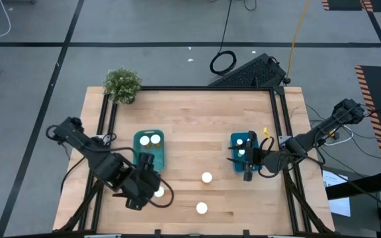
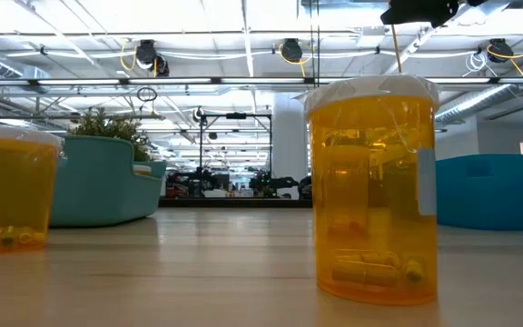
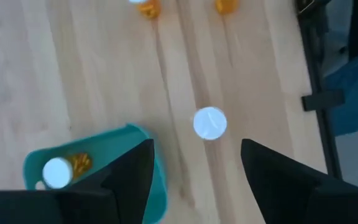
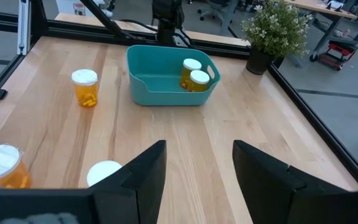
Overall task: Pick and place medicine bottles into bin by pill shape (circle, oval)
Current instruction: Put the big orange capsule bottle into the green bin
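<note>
Three medicine bottles with white caps and amber bodies stand loose on the wooden table: one at mid-table, one near the front edge, and one under my left gripper. That gripper hovers open above this bottle's cap without touching it. The left teal bin holds two bottles. The right teal bin shows two white caps. My right gripper is open over the right bin's middle, with nothing between its fingers.
A small potted plant stands at the table's far left corner. A black frame rail runs along the table's edges. In the low view a large amber bottle fills the foreground, with another at the left.
</note>
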### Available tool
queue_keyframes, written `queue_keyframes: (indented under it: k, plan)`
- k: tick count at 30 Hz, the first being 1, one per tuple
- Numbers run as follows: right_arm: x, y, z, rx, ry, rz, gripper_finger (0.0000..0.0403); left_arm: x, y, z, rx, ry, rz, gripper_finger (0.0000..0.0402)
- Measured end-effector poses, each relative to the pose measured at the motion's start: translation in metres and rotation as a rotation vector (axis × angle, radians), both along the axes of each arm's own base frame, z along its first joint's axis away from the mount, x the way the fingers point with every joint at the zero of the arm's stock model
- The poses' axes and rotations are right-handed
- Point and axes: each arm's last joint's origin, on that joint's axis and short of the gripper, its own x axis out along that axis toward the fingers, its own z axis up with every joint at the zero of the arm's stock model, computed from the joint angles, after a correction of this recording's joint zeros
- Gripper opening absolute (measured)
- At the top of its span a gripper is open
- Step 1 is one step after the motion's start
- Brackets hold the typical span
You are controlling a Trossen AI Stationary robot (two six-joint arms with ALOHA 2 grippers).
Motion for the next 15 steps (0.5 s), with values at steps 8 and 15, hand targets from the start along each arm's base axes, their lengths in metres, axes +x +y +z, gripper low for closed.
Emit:
queue_keyframes:
  k: [8,15]
  plan:
    - [0.0,0.0,0.0,-0.003,0.001,0.001,0.018,0.018,-0.012,-0.014,-0.009,0.092,-0.015,0.0265]
    - [0.0,0.0,0.0,-0.008,0.002,0.004,0.018,0.031,-0.027,-0.053,0.03,0.112,-0.051,0.0304]
